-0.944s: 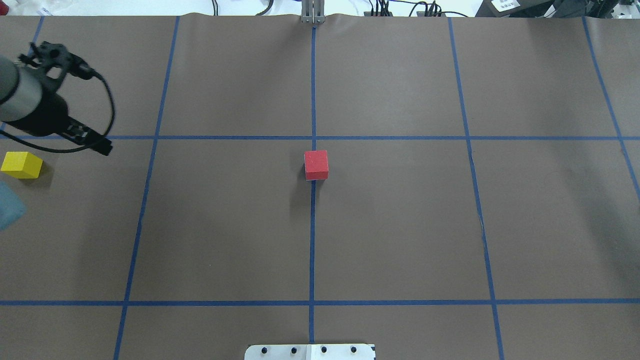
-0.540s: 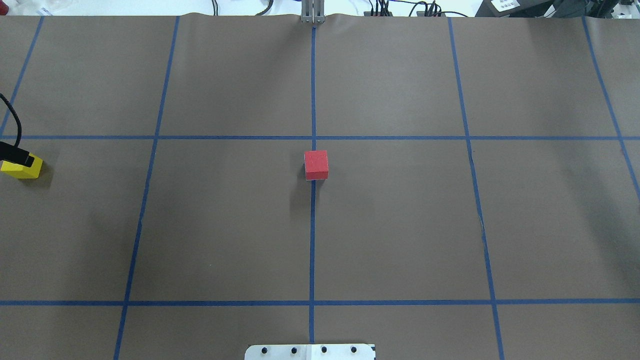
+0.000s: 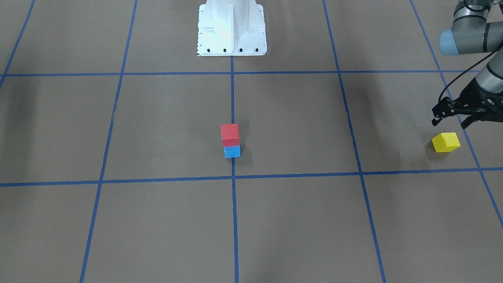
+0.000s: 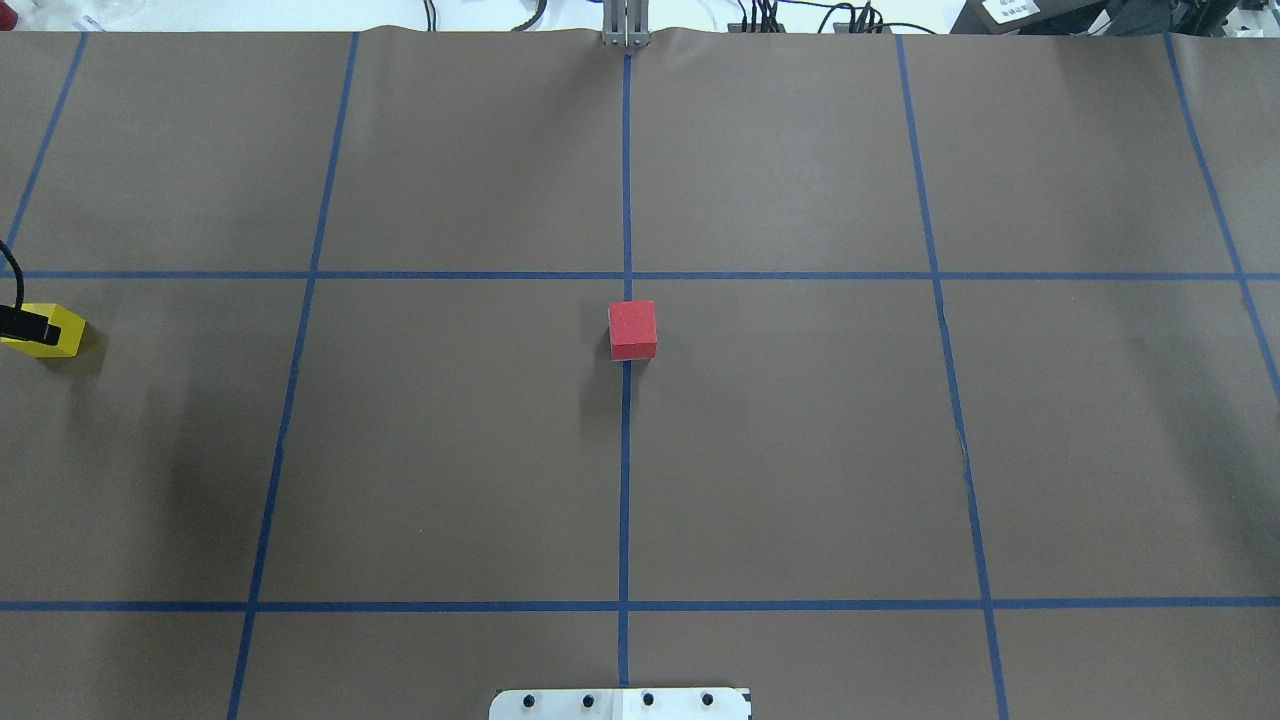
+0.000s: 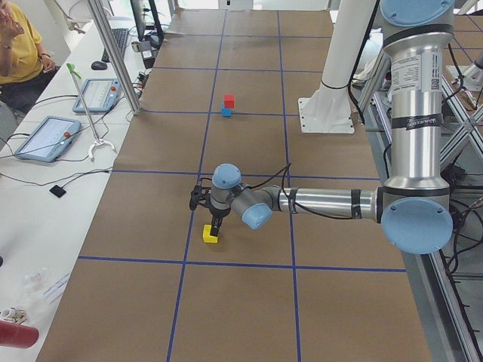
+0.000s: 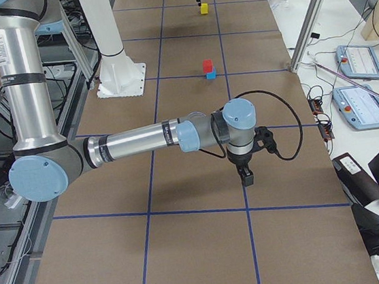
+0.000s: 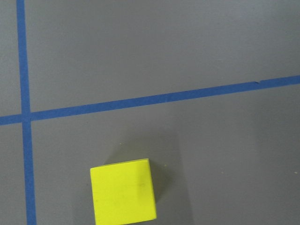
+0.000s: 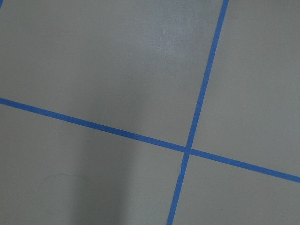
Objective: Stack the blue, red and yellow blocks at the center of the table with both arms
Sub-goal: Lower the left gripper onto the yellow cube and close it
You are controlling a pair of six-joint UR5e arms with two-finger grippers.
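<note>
The red block [image 3: 230, 134] sits on the blue block [image 3: 232, 151] at the table's centre; from overhead only the red block [image 4: 632, 329] shows. The yellow block [image 3: 445, 142] lies alone far out on my left side, also in the overhead view [image 4: 55, 336] and the left wrist view [image 7: 123, 192]. My left gripper [image 3: 448, 124] hangs open just above it, its fingers spread wider than the block. My right gripper [image 6: 247, 176] shows only in the exterior right view, low over bare table on the right side; I cannot tell if it is open or shut.
The robot's white base plate [image 3: 232, 27] stands at the near middle edge. Blue tape lines [image 4: 625, 450] divide the brown table cover into squares. Tablets and cables lie on a side bench [image 5: 53, 136] beyond the far edge.
My left arm has swung left, out of the overhead view, to above the yellow block. Only a finger tip now shows over the block. The blocks have not moved.
</note>
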